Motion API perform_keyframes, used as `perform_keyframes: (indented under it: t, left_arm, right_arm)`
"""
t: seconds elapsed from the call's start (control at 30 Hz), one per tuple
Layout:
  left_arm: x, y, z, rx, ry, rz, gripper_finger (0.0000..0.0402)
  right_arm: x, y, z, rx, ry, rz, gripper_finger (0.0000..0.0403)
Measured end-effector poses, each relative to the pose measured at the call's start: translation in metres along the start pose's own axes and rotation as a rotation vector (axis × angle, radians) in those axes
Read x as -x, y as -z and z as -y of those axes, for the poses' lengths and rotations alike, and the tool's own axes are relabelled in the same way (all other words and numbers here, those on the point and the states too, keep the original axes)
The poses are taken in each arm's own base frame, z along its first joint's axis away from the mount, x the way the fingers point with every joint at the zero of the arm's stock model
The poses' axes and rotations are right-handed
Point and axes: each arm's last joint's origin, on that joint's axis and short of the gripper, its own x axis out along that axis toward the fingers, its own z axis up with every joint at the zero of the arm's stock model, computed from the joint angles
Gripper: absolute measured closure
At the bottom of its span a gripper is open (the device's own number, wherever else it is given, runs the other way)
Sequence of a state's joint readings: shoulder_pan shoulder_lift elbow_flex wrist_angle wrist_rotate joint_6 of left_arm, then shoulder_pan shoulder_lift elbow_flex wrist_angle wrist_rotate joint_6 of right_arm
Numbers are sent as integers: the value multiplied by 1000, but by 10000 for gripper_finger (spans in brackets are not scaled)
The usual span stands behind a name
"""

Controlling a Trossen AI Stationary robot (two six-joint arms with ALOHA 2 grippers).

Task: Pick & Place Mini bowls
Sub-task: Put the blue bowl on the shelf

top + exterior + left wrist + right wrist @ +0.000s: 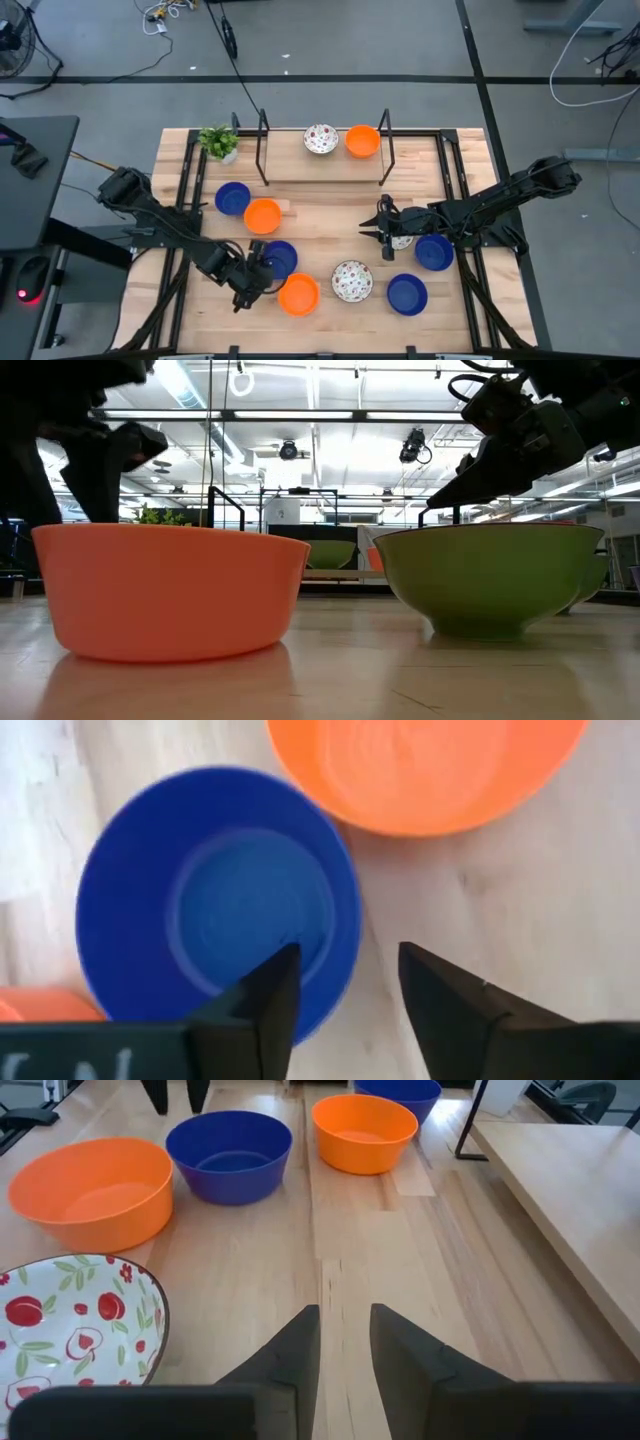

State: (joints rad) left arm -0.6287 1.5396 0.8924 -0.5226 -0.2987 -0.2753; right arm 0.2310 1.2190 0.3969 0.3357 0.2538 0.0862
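Note:
My left gripper is open just above a blue mini bowl near the table's front left. In the left wrist view one finger is over the bowl's inside and the other is outside its rim. An orange bowl rests beside it. My right gripper is open by a narrow gap and empty, above bare wood at mid table, pointing toward the table's left. A white red-patterned bowl and two blue bowls rest near it.
A raised shelf at the back holds a patterned bowl and an orange bowl. A blue bowl and an orange bowl sit left of centre. A potted plant stands at the back left. Another white bowl lies under my right arm.

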Motion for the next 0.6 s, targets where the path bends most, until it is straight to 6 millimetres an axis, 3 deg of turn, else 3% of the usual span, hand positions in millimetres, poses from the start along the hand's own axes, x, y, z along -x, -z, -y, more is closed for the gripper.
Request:
perform_keyframes:
  t: [0.27,0.53,0.6]
  left_arm:
    - [-19,-3,-1,-61,-7,-13,278]
    - [-20,-6,-1,-41,24,13,388]
    - [-19,-9,-1,-32,40,33,392]
  right_arm:
    - [-1,3,-2,-28,-6,-19,309]
    - [-7,7,-4,-19,-7,-36,309]
    - [-8,8,-4,-18,-6,-39,309]
